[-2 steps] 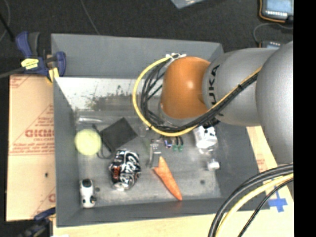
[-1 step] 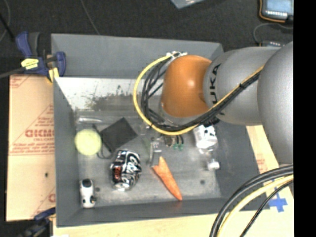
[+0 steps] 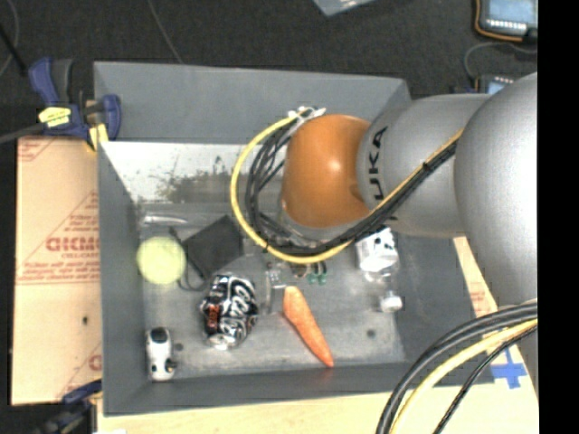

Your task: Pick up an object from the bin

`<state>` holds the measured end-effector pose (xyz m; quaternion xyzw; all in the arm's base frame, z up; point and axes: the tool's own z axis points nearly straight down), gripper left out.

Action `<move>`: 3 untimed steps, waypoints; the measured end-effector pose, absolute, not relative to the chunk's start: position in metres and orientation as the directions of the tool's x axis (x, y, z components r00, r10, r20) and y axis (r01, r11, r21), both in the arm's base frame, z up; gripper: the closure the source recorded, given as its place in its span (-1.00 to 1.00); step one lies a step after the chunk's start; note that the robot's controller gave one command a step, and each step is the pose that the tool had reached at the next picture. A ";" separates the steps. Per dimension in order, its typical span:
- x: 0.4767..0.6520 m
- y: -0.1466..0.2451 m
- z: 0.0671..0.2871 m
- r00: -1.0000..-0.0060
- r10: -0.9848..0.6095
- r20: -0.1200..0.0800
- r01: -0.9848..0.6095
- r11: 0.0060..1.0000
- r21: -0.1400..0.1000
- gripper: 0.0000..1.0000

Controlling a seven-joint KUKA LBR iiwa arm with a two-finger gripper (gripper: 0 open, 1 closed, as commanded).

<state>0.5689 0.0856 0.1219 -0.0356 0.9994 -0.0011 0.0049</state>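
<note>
1. The grey robot arm (image 3: 452, 170) reaches into the grey metal bin (image 3: 122, 269) from the right. Its round orange cover (image 3: 326, 170), with yellow and black cables (image 3: 249, 179) beside it, hangs over the middle of the bin floor.
2. The claw (image 3: 275, 283) shows just below the orange cover, low over the floor. Most of it is hidden under the cover, so I cannot tell if it is apart or together.
3. The thing nearest to the claw is the orange carrot with a pointed tip (image 3: 308, 330). It lies in the front middle of the bin, with its thick end just beside the claw and its tip pointing to the front right.
4. The crushed black, white and red drink can (image 3: 230, 309) lies just left of the claw, near the carrot but apart from it.
5. A flat black square piece (image 3: 213, 243) lies behind the can, and a yellow-green ball (image 3: 161, 260) rests near it on the left side.
6. A small white and black toy (image 3: 160, 353) stands in the front left corner.
7. A white lumpy object (image 3: 377, 251) lies right of the claw, partly under the arm, with a small white piece (image 3: 391, 304) in front of it.
</note>
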 end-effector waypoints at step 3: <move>0.550 0.156 0.086 -0.996 0.088 -0.015 0.088 0.996 0.003 1.00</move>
